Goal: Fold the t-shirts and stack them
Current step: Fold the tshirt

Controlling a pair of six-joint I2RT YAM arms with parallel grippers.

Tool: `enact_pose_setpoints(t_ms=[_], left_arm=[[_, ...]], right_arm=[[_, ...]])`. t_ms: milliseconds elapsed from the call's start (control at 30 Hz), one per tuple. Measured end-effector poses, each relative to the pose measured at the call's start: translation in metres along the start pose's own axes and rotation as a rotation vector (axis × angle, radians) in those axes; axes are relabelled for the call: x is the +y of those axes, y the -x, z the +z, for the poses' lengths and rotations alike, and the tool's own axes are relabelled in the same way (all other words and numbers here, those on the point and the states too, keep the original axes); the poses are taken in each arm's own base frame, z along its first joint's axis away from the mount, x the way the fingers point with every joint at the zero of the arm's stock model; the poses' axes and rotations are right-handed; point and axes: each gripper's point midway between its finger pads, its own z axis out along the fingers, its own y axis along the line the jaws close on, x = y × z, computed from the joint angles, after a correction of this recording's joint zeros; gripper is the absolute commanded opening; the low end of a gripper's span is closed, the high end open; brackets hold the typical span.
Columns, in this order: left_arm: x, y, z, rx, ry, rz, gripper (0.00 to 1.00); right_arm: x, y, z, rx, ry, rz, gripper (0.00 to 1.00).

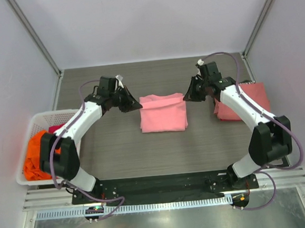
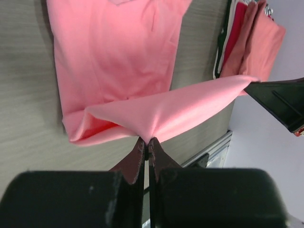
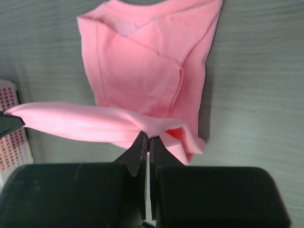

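A light pink t-shirt (image 1: 163,113) lies folded into a rectangle at the middle of the table. Its near edge is raised and stretched between my two grippers. My left gripper (image 1: 136,105) is shut on the left corner of that edge, and the left wrist view shows the cloth pinched at the tips (image 2: 147,140). My right gripper (image 1: 187,97) is shut on the right corner (image 3: 148,136). The rest of the pink t-shirt (image 3: 147,61) rests flat on the table. A darker salmon-red t-shirt (image 1: 257,91) lies folded at the right, partly under my right arm.
A white lattice basket (image 1: 36,117) stands at the left edge with an orange shirt (image 1: 34,157) and a magenta one (image 1: 58,127) in it. Walls close in the table on the left, right and far sides.
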Motion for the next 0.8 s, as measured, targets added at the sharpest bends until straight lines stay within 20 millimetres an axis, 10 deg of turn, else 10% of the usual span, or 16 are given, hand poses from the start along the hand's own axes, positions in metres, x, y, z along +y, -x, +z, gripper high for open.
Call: enact_pose_setpoints(t_ms=[267, 300, 367, 533, 800], left_arm=[[0.013, 0.063, 0.061, 0.001, -0.005, -0.078, 0.13], [0.015, 0.072, 0.071, 0.0, -0.009, -0.086, 0.31], [0.018, 0.086, 0.086, -0.003, -0.015, -0.104, 0.37], [0.029, 0.107, 0.107, -0.032, -0.015, -0.121, 0.9], [0.042, 0.109, 0.098, -0.092, 0.051, -0.042, 0.91]], right_arm=[[-0.014, 0.058, 0.068, -0.008, -0.03, 0.065, 0.03], [-0.017, 0.062, 0.077, -0.005, -0.031, 0.073, 0.24], [-0.023, 0.07, 0.095, -0.001, -0.034, 0.097, 0.34], [-0.038, 0.084, 0.122, -0.035, -0.03, 0.132, 0.8], [-0.041, 0.078, 0.115, -0.083, 0.016, 0.072, 0.77]])
